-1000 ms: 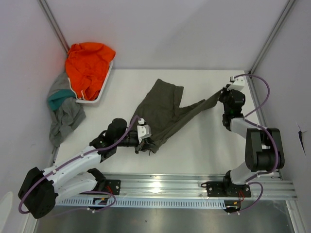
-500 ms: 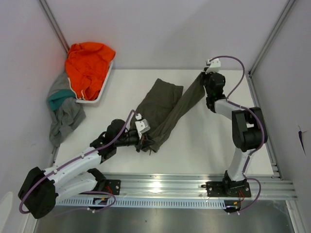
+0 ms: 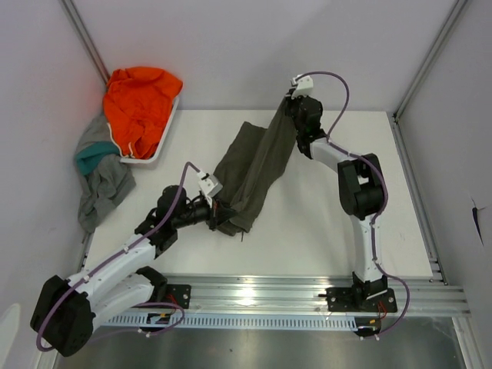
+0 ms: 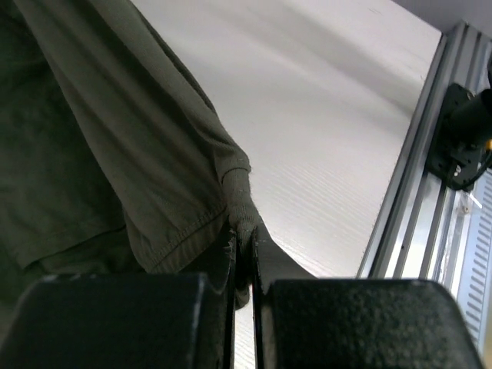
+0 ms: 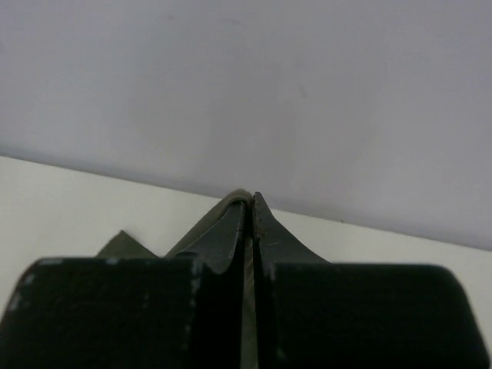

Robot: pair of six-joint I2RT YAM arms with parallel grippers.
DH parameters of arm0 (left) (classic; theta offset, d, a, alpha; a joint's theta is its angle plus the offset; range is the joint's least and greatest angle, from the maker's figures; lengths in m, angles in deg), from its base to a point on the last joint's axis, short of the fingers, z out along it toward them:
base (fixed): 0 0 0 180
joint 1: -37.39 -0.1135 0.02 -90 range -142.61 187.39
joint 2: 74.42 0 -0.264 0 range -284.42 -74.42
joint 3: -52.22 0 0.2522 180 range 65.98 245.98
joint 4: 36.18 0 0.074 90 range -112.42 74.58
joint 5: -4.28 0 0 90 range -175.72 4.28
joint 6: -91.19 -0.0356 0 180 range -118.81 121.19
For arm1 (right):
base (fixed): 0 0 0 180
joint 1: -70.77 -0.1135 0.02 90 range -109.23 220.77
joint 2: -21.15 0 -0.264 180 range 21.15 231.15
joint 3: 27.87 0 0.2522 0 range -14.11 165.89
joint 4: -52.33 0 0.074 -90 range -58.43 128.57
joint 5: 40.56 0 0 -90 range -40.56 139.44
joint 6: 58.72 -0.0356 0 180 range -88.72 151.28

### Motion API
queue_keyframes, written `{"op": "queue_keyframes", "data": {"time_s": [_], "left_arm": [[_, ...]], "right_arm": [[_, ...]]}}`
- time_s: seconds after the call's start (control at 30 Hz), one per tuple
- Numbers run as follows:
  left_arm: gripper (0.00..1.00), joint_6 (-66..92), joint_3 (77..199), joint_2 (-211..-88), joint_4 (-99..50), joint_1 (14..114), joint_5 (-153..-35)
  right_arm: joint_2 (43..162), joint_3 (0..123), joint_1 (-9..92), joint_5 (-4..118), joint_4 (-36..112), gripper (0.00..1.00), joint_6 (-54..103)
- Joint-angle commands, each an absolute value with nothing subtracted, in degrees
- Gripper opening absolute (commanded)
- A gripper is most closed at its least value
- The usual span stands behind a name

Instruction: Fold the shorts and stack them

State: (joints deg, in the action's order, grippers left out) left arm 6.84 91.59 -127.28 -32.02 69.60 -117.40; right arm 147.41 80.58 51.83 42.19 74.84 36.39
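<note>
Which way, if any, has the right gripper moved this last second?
Yes. The right gripper, shut on the olive shorts, swung left, away from the right frame post.

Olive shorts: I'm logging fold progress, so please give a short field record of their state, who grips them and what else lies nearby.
olive shorts: stretched diagonally between both grippers over the table, not yet folded
left gripper: shut on the near hem corner
right gripper: shut on the far end, by the back wall
orange garment: heaped in the white tray, far left corner
grey garment: crumpled beside the tray, next to a teal garment
stack: none started
</note>
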Motion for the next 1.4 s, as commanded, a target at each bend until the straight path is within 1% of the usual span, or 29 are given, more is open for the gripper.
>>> {"op": "queue_keyframes", "data": {"time_s": [0.0, 0.1, 0.2, 0.23, 0.33, 0.47, 0.67, 0.93, 1.27, 1.3, 1.37], "left_arm": [[0.01, 11.6, 90.1, -125.5, -30.9, 66.5, -123.0], [0.01, 13.4, 89.0, -124.9, -31.5, 63.0, -125.1], [0.01, 15.0, 88.4, -125.7, -31.8, 60.3, -126.3], [0.01, 16.1, 88.5, -126.0, -31.6, 59.8, -126.3], [0.01, 19.6, 88.9, -127.9, -31.5, 58.1, -127.3], [0.01, 23.7, 88.2, -130.0, -33.7, 57.3, -129.3], [0.01, 26.5, 88.2, -133.7, -34.1, 56.0, -128.3], [0.01, 30.8, 88.0, -139.4, -34.7, 47.9, -133.8], [0.0, 33.4, 88.4, -142.4, -35.1, 41.9, -133.5], [0.01, 33.6, 88.6, -142.8, -35.1, 41.4, -133.4], [0.01, 34.1, 88.7, -143.6, -35.5, 39.9, -133.9]], "right_arm": [[151.0, 87.5, 51.4, 37.7, 81.3, 0.0, 38.2], [154.7, 89.7, 50.2, 38.8, 87.7, 0.0, 37.8], [159.3, 95.1, 49.0, 38.1, 84.6, 0.0, 38.1], [160.4, 98.6, 48.5, 38.5, 83.8, 0.0, 38.0], [164.8, 103.3, 47.7, 39.2, 85.0, 0.0, 37.5], [170.7, 110.9, 46.6, 39.4, 83.1, 0.0, 39.0], [177.9, 119.7, 45.9, 39.3, 80.1, 0.0, 41.0], [182.3, 122.9, 44.9, 38.8, 80.1, 0.0, 43.4], [186.4, 126.6, 44.3, 38.5, 81.5, 0.0, 46.3], [186.6, 126.7, 44.3, 38.5, 82.2, 0.02, 46.5], [186.9, 126.7, 44.4, 38.5, 82.7, 0.12, 46.7]]}}
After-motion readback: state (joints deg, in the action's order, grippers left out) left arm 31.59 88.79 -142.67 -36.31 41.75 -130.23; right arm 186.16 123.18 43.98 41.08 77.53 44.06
